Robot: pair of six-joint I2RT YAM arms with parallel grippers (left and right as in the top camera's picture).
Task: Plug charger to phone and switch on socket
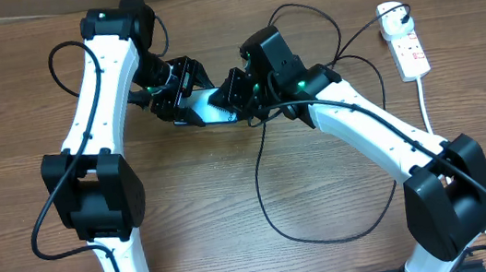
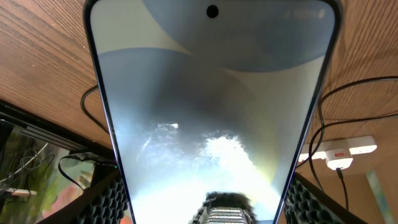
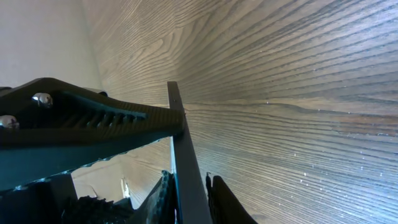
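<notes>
left gripper [image 1: 191,103]: clamped on phone [image 2: 211,112] by its long edges, far-centre of counter [image 1: 211,251] | right gripper [image 1: 243,94]: at phone's other end, jaw state unclear | charger [image 1: 260,190]: cable loops toward near edge | socket [image 1: 411,48]: far-right corner

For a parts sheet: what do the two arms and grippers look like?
The left arm and right arm have white tubular links joined by bulky black joint housings, with thin black cables looping alongside. The left gripper and right gripper are black, with green lights glowing near the wrists. The left's finger pads are black and ribbed; a right finger shows ridges and silver screws.
</notes>
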